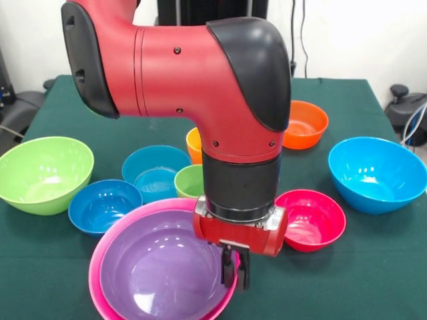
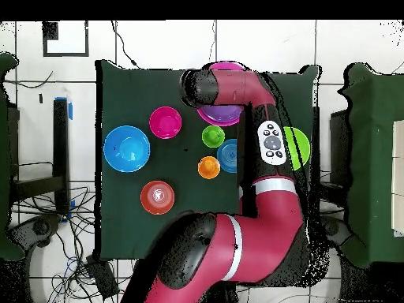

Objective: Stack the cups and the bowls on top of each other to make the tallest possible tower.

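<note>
A purple bowl (image 1: pixel 157 270) (image 2: pixel 221 115) sits nested in the big pink bowl (image 1: pixel 100 280) at the table's front. My gripper (image 1: pixel 235 267) hangs over their right rim, its fingers (image 1: pixel 227 261) shut across the rim with pink showing between them. The arm hides the gripper in the overhead view. Behind the arm stand the lime green cup (image 1: pixel 189 181) (image 2: pixel 212 136) and the orange cup (image 1: pixel 193 143) (image 2: pixel 208 166). Loose bowls surround them: red-pink (image 1: pixel 312 219) (image 2: pixel 165 122), teal (image 1: pixel 155 172) (image 2: pixel 229 155), dark blue (image 1: pixel 103 205).
A large lime green bowl (image 1: pixel 43 173) (image 2: pixel 301 148) sits at the left, a large sky blue bowl (image 1: pixel 377 175) (image 2: pixel 126 148) at the right and an orange bowl (image 1: pixel 305 124) (image 2: pixel 157 196) at the back right. The green cloth (image 1: pixel 373 267) covers the table.
</note>
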### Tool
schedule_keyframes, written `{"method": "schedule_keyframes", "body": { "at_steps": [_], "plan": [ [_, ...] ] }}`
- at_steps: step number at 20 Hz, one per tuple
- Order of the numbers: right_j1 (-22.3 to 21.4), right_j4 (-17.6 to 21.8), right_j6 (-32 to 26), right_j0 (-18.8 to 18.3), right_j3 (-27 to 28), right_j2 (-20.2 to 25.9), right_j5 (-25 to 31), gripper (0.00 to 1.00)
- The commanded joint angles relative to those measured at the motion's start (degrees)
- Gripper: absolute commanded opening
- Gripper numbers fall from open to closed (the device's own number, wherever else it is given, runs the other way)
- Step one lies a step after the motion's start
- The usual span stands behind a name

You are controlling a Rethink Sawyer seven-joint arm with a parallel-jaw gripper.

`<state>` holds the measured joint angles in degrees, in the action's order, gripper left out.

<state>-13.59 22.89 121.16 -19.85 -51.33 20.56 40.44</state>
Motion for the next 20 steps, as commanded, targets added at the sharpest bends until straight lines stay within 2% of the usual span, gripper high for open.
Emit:
{"method": "schedule_keyframes", "body": {
  "at_steps": [1, 10, 11, 14, 20],
  "plan": [
    [4.4, 1.3, 2.9, -0.2, -12.3, -4.1, -0.4, 0.00],
    [3.1, 0.3, 2.1, -0.1, -14.5, -5.3, 0.1, 0.00],
    [3.0, 0.2, 1.8, -0.1, -14.7, -5.5, -0.4, 1.00],
    [2.6, 1.1, 2.7, 0.0, -15.6, -5.8, -3.7, 1.00],
    [2.3, 0.1, 4.6, 1.4, -15.4, -7.6, -2.6, 1.00]
  ]
}}
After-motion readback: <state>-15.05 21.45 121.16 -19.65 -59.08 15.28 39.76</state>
